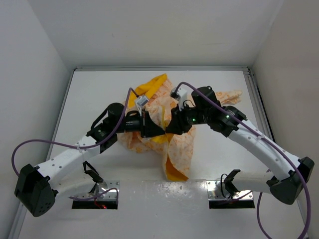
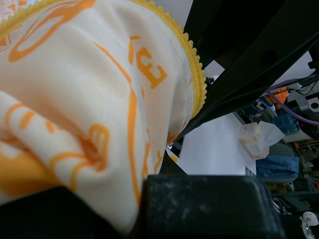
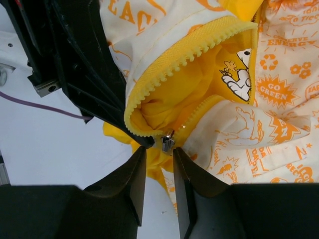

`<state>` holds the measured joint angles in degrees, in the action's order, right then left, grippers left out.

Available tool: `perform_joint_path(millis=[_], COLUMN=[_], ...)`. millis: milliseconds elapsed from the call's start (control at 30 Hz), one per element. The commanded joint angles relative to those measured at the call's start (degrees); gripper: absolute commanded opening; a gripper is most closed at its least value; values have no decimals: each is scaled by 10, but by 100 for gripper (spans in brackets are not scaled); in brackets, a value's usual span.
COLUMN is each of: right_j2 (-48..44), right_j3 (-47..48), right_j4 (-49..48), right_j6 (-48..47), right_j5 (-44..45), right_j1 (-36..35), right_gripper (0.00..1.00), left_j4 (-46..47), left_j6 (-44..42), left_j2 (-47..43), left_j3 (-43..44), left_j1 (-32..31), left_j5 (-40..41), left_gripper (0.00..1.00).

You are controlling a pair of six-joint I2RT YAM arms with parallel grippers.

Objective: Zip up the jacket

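Two grippers meet over one jacket [image 1: 183, 145], which lies crumpled on the white table [image 1: 99, 94].

1. Left of the jacket's middle: the left gripper [image 1: 152, 130] reaches in from the jacket's left side. Its wrist view is filled with cream fabric printed in orange. The fabric runs down between the dark fingers [image 2: 209, 204] at the bottom of that view. The gripper is clamped on the jacket at the front edge, close beside the yellow zipper teeth [image 2: 195, 74], and that edge is held up off the rest of the garment.

2. Jacket's middle: the front is unzipped. The two rows of teeth spread apart and show the solid yellow lining [image 3: 199, 87]. A cartoon dog print [image 3: 240, 77] sits on the lining at the right of the opening. The rows converge at the metal slider [image 3: 168, 143], low on the zipper.

3. Right of the jacket's middle: the right gripper [image 3: 158, 152] comes in from the jacket's right side. Its fingers are parted by a narrow gap and hold nothing. The slider sits just beyond the fingertips, nearer the right one. Whether a tip touches the slider cannot be told.

4. Jacket's far right: patterned fabric spreads flat past the right gripper.
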<state>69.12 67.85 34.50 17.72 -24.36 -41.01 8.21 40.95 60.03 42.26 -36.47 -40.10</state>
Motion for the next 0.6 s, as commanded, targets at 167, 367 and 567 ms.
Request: perform_joint_path(millis=[167,367,567], right_j2=[9,12,10], right_j3=[20,16,10], right_j4=[-30,-37,-45], right_j6=[-4,-3,-11], right_j5=[12,12,-2], right_j1=[-4,-3,-3], right_gripper=[29,26,11], left_j4=[25,37,48], left_j6=[-13,-13,-13], left_j2=[-3,-8,-8], left_j3=[26,20,15], left_j1=[-20,-20,-20], left_j5=[-11,-22,-27], left_gripper=[0,0,0])
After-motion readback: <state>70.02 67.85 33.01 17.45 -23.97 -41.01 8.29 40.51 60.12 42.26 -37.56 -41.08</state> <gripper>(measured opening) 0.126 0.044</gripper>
